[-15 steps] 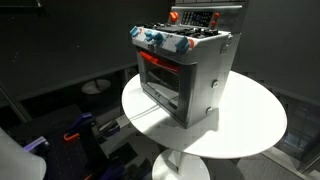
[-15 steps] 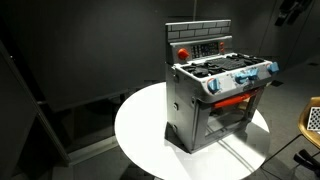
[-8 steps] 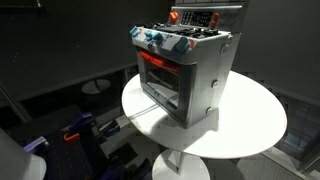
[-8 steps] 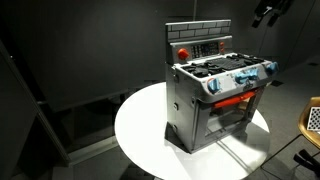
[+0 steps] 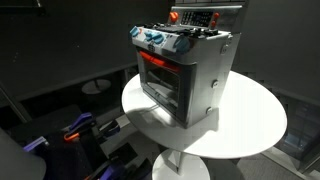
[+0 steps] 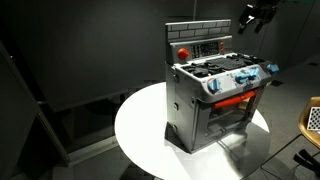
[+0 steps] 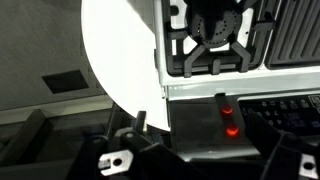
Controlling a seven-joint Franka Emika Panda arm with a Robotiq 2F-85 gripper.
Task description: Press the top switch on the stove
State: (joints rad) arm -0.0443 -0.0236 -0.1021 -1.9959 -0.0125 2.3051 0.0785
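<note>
Round white bench (image 6: 138, 132) carries stove (image 6: 212, 100), upright near middle. In an exterior view, stove's long axis vertical; oven door and knobs face lower right, dark rear panel behind, red switch (image 6: 183, 52) at its upper right. Claw (image 6: 250, 17) has moved leftward from frame corner, now hanging above-right of panel, well apart. Wrist view: fingers spread, empty. Approach under way; press not yet made.
</note>
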